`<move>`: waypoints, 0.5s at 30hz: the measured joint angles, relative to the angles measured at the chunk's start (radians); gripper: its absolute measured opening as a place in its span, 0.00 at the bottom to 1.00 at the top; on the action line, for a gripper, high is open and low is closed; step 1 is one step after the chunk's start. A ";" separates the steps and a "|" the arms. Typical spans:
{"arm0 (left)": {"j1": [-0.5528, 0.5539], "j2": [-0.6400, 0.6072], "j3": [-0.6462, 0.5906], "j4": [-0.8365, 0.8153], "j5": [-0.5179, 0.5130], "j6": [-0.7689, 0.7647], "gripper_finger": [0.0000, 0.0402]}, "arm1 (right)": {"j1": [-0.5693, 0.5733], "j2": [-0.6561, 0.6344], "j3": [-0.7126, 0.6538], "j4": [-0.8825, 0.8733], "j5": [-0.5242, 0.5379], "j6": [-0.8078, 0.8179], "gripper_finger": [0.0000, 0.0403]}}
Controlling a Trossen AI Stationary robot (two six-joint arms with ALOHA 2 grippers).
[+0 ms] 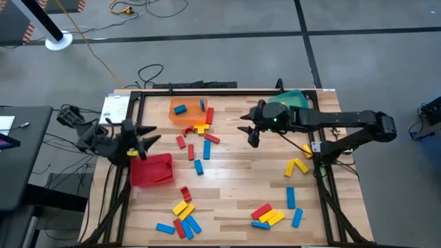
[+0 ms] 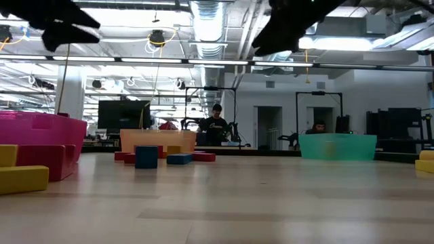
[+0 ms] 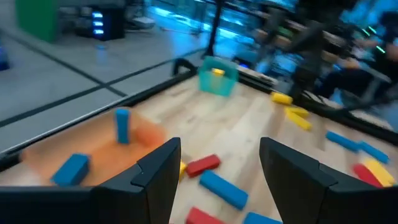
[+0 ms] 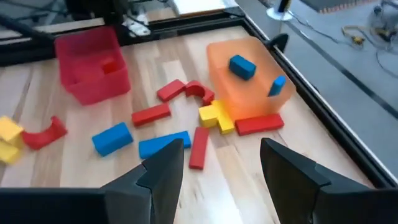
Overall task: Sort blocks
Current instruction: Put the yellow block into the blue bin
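Red, blue and yellow blocks lie flat on the wooden table: a cluster in the middle (image 1: 200, 141), groups near the front edge (image 1: 182, 217) (image 1: 272, 213), and yellow ones at the right (image 1: 296, 167). Two blue blocks (image 4: 242, 66) lie in the orange bin (image 1: 186, 110), a red one (image 4: 109, 65) in the red bin (image 1: 151, 170), and a yellow one (image 3: 217, 73) in the green bin (image 1: 293, 100). My left gripper (image 1: 153, 136) is held open high above the red bin's far side. My right gripper (image 1: 247, 134) hovers open over the table, right of the middle cluster.
A black frame (image 1: 207, 88) runs along the table's edges. The orange bin stands at the far edge and the green bin at the far right corner. Bare wood (image 1: 241, 176) lies between the middle cluster and the front groups. People sit in the room behind (image 2: 215, 122).
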 joint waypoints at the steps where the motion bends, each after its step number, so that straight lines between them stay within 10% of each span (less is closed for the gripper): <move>1: 0.030 0.008 0.000 0.038 0.049 0.038 0.53 | -0.011 -0.002 0.000 -0.001 -0.008 0.012 0.56; 15: 0.490 0.110 -0.053 0.275 0.523 0.252 0.53 | -0.142 -0.012 0.000 0.084 -0.041 0.074 0.56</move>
